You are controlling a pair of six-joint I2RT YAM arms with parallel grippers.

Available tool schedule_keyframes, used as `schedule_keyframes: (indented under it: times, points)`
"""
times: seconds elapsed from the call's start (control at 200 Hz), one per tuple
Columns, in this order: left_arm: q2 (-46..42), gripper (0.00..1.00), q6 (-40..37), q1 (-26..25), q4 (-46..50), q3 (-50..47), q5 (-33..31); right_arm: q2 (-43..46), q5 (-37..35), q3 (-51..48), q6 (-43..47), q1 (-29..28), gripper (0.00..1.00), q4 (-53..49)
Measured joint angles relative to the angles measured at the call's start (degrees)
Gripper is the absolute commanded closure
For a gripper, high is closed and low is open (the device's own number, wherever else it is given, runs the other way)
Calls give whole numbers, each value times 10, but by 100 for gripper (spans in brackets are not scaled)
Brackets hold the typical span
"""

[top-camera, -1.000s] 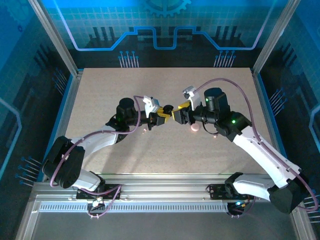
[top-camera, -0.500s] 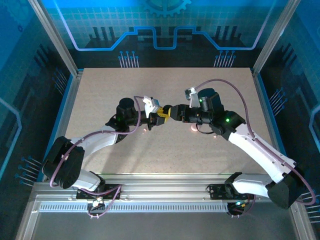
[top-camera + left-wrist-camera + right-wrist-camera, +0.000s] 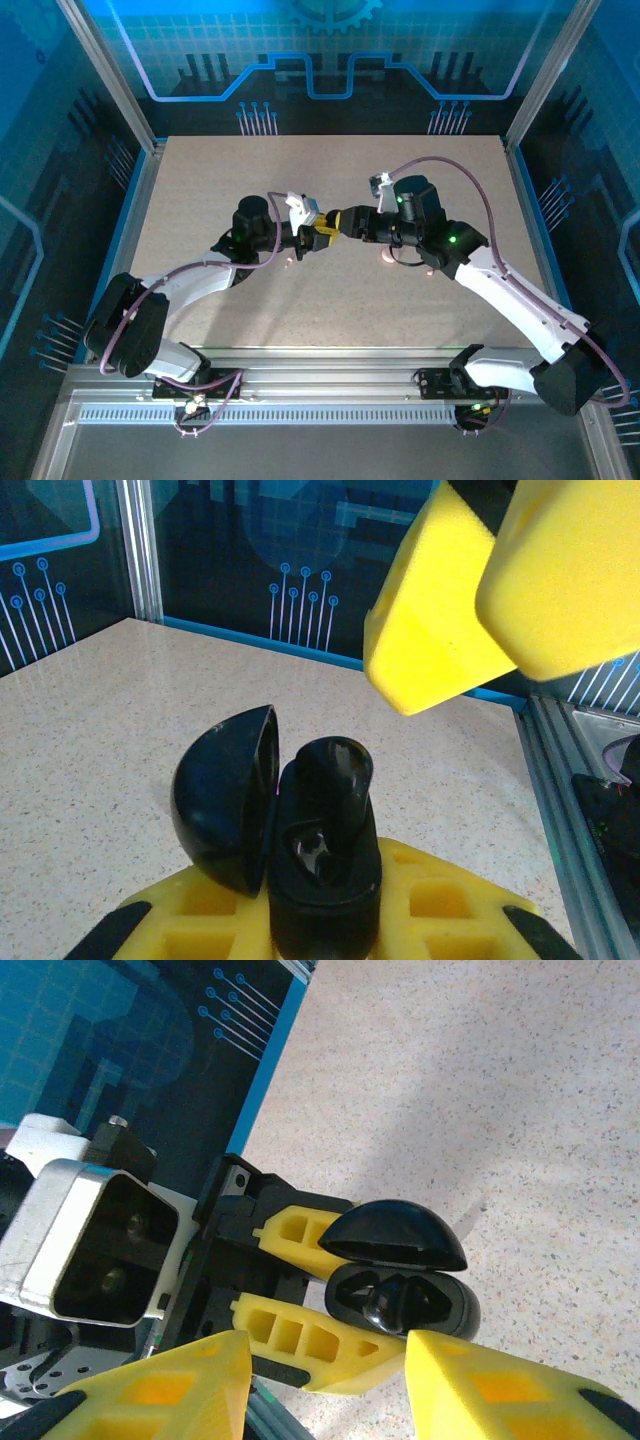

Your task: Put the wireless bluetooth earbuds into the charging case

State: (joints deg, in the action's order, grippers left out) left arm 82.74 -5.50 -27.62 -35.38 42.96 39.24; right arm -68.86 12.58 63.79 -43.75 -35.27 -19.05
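Observation:
The charging case (image 3: 320, 880) is a black clamshell, and my left gripper (image 3: 320, 925) is shut on its base and holds it above the table. Its lid (image 3: 215, 800) hangs open to one side. One black earbud (image 3: 335, 780) stands in a socket and sticks up out of the base. In the right wrist view the case (image 3: 445, 1310) lies just beyond my right gripper (image 3: 328, 1352). That gripper is open, with nothing between its yellow fingers (image 3: 500, 1390). In the top view both grippers meet at mid-table, left gripper (image 3: 322, 236) facing right gripper (image 3: 347, 222).
A small pale pink round thing (image 3: 388, 257) lies on the speckled table (image 3: 300, 170) under the right arm. A smaller pink spot (image 3: 291, 259) sits below the left wrist. Metal posts and blue walls (image 3: 560, 180) ring the table.
My right gripper has swung left, right up to the left gripper and the case, and its jaws have narrowed a little. The left arm and the case have stayed still.

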Motion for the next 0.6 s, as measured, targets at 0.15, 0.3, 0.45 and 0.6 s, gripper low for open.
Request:
schedule_keyframes:
  times: [0.15, 0.3, 0.45, 0.6]
  points:
    - [0, 80, 0, 0, 0, 0, 0, -3, 1, 0, 0, 0, 55, 7]
    - [0, 80, 0, 0, 0, 0, 0, -12, 6, 0, 0, 0, 55, 8]
    - [-1, 80, 0, 0, 0, 0, 0, -18, 14, 0, 0, 0, 55, 10]
    - [-3, 80, 0, 0, 0, 0, 0, -19, 22, 0, 3, -1, 57, 12]
